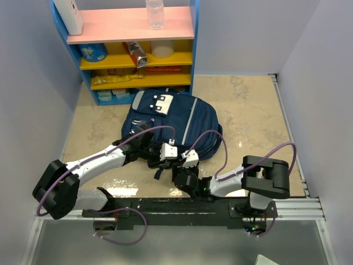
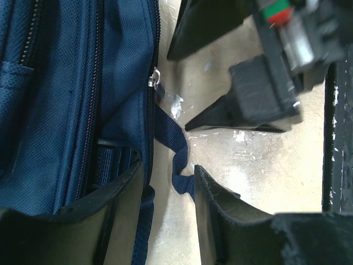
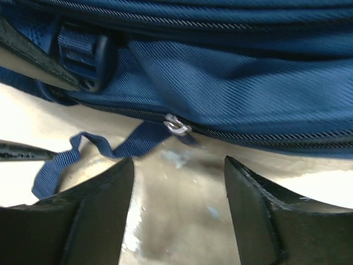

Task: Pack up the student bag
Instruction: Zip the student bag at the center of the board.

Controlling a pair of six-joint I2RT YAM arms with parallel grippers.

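The navy student bag (image 1: 171, 124) lies flat on the table with its white patch at the far end. Both grippers are at its near edge. My left gripper (image 2: 168, 179) is open, its jaws either side of a loose blue strap end (image 2: 177, 144) that comes out from under the bag near a silver zip slider (image 2: 155, 77). My right gripper (image 3: 179, 171) is open and empty over bare table, just short of the same slider (image 3: 177, 127) and the strap (image 3: 83, 152). The bag's black buckle (image 3: 83, 61) shows at the upper left. The bag's zips look shut.
A blue shelf unit (image 1: 194, 38) with pink and yellow boards stands at the back, holding a clear bottle (image 1: 155, 14), a white carton (image 1: 71, 16) and small goods. A black rail (image 1: 182, 208) runs along the near edge. Grey walls close both sides.
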